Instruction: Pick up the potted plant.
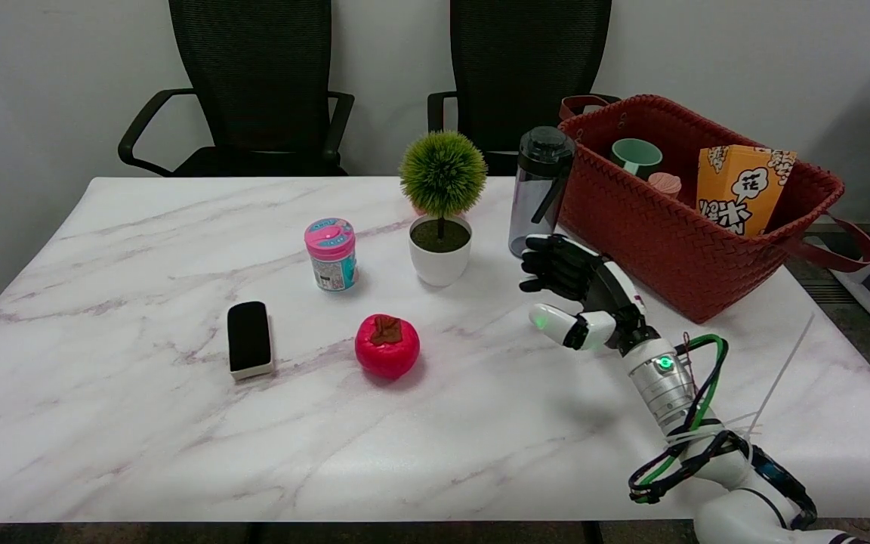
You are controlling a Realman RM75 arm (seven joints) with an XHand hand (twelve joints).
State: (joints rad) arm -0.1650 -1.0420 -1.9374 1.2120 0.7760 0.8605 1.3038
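to the picture-left of the right hand [572, 291], near but apart from it across bare marble, the potted plant [441, 208] stands near the middle of the table [140, 423], toward its far edge. the hand hangs released, fingers spread toward the pot and holding nothing. the plant stands upright, its long axis vertical, white pot below and green ball on top, so i judge a sideways reach fits.

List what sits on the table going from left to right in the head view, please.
Black eraser block → pink-lidded jar → red apple-shaped object → potted plant → dark water bottle → robot hand, open and holding nothing → red woven basket.
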